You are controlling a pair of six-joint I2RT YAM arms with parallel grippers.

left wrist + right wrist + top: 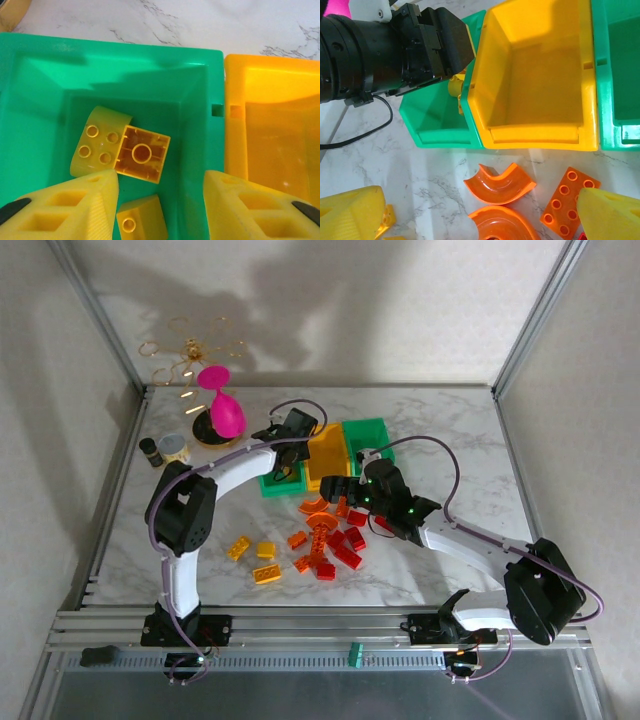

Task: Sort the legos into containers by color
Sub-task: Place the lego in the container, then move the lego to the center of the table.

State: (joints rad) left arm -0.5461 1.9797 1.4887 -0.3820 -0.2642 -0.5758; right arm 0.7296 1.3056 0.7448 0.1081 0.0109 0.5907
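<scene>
Sorting is judged midway: yellow legos (120, 150) are seen in the left green bin (45, 100) under the spread, empty left gripper (161, 190), so a loose brick (238, 547) near the worktop's (450, 440) front edge must be fetched next.

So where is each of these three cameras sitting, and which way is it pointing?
Top external: fixed above and behind the robot, looking down on the marble table; left arm, right arm and their bases show.
Left wrist: on the left arm, looking down into the left green bin; the open left claw frames the bottom edge.
Right wrist: on the right arm, facing the bins over orange legos; the right claw shows in the bottom corners.
Shared: both wrist views catch the yellow-orange bin.
</scene>
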